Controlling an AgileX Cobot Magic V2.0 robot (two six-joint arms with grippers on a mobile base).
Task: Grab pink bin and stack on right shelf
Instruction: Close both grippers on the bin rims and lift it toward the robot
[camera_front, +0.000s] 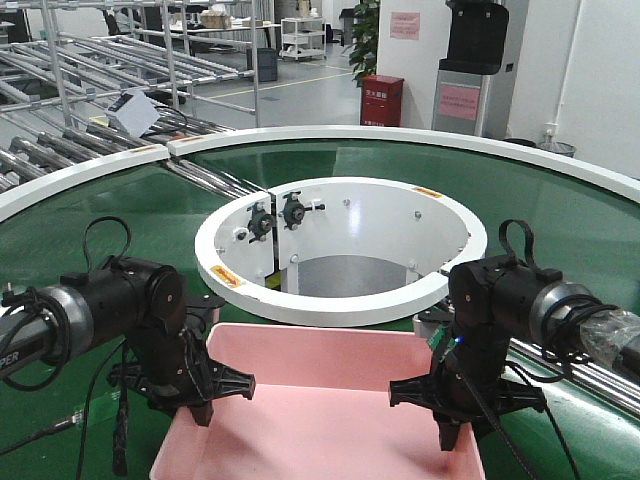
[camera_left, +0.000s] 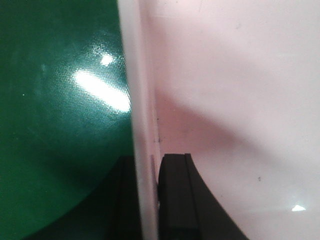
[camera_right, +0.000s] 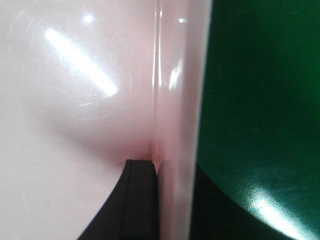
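Left end effector (camera_front: 201, 405), right end effector (camera_front: 448, 430) astride pink bin (camera_front: 320, 400); arm lettering (camera_front: 18, 358) "PER"

Front camera looks forward and down over the pink bin (camera_front: 320, 400); wrist cameras view its opposite walls close-up.

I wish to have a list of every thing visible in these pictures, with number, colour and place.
pale pink shallow plastic bin: one, pink, on the belt, between the arms.
curved green conveyor belt: one, green, under the bin.
white round ring: one, white, behind the bin.
red cabinet: one, red, far background.
metal roller racks: several, grey, back left.
left gripper: one, black, shut on the bin's left wall.
right gripper: one, black, shut on the bin's right wall.
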